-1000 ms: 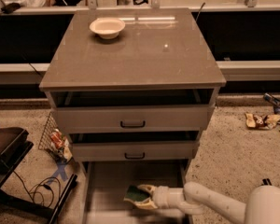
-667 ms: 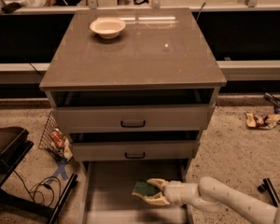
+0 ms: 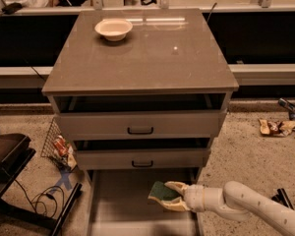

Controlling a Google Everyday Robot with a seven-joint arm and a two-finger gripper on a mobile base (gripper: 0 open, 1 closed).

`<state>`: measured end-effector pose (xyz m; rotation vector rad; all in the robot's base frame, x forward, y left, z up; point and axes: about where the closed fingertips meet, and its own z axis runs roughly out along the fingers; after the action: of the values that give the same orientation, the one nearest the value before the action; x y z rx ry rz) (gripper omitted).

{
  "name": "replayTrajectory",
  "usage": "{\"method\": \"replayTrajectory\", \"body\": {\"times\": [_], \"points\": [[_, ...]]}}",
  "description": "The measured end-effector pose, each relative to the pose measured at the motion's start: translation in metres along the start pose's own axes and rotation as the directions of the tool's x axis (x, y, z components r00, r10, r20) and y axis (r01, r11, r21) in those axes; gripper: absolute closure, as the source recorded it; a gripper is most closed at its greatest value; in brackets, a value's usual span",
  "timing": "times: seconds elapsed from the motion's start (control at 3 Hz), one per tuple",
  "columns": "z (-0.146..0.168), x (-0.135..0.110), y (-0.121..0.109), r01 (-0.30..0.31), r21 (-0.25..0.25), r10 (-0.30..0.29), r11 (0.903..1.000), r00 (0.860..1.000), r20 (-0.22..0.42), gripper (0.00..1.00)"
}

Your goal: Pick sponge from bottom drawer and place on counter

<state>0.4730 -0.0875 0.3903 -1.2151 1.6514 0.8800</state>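
The sponge (image 3: 160,191), dark green on top, is held between the cream fingers of my gripper (image 3: 169,196), which is shut on it. My white arm reaches in from the lower right. The sponge hangs over the right part of the open bottom drawer (image 3: 118,205), a pale-grey tray pulled out below the cabinet. The counter (image 3: 152,53) is the glossy grey-brown top of the cabinet, well above the gripper.
A white bowl (image 3: 113,28) stands on the counter's back left. Two upper drawers with black handles (image 3: 140,130) are slightly pulled out. A black stand and cables (image 3: 19,181) lie on the floor at left, litter (image 3: 275,127) at right.
The gripper has lifted the sponge and moved it up and slightly right over the bottom drawer; the arm has drawn back to the right.
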Motion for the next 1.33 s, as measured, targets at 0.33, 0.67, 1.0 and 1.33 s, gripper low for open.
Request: {"method": "replayTrajectory", "body": {"times": [0.33, 0.67, 1.0, 1.33], "points": [[-0.02, -0.02, 0.0, -0.01, 0.021, 0.01, 0.9997, 1.0, -0.02, 1.0], [-0.065, -0.062, 0.004, -0.049, 0.06, 0.05, 0.997, 0.998, -0.023, 1.0], [-0.123, -0.124, 0.0, -0.064, 0.133, 0.07, 0.989, 0.997, -0.042, 1.0], [-0.174, -0.189, -0.014, -0.047, 0.207, 0.058, 0.9772, 0.997, -0.05, 1.0]]}}
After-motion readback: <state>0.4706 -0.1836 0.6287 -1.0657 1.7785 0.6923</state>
